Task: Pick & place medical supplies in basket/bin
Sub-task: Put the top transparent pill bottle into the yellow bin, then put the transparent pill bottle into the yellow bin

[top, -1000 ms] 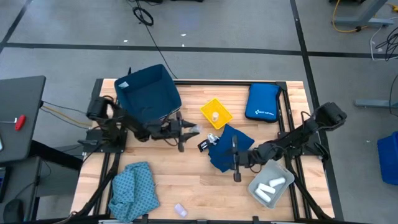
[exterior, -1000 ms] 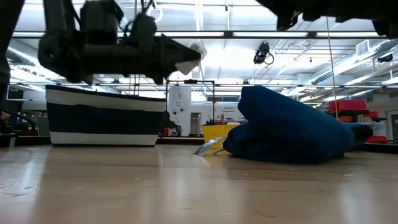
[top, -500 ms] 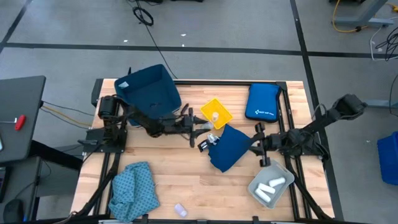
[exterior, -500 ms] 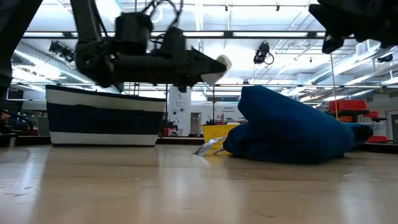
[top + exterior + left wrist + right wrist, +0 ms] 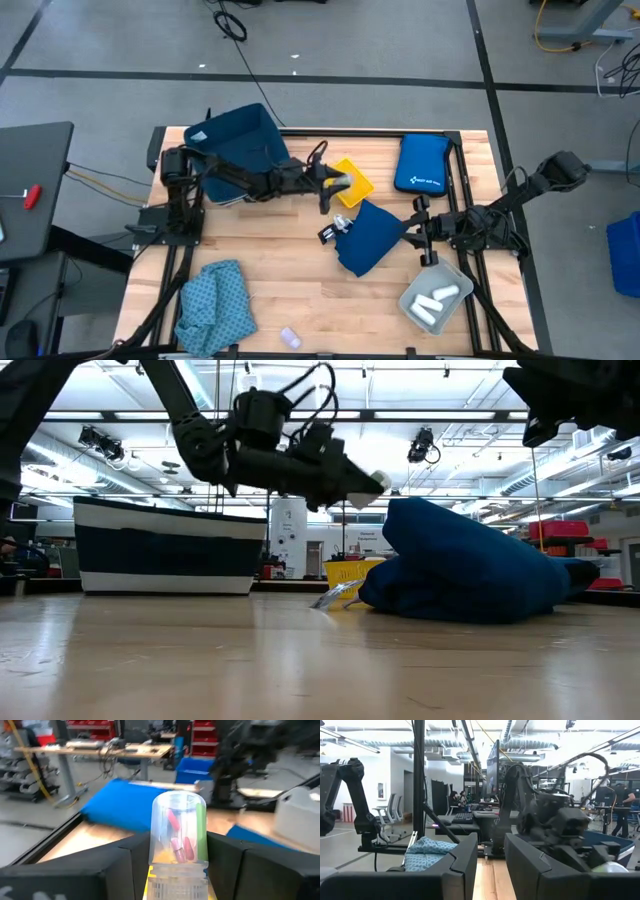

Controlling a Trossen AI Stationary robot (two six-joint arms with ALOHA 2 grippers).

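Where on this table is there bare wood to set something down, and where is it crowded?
Bare wood lies between the teal cloth and navy cloth, and below the navy bin. It is crowded around the yellow tray.

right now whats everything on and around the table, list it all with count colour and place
clear vial: one, clear with pink and green bits inside, held in the left gripper above the yellow tray
yellow tray: one, table middle rear
navy bin: one, rear left
blue pouch: one, royal blue with white print, rear right
navy cloth: one, centre, crumpled
teal cloth: one, patterned, front left
grey bin: one, front right
white rolls: at least two, in the grey bin
small clear item: one, front edge
left gripper: shut on the vial, over the yellow tray
right gripper: empty, raised right of the navy cloth
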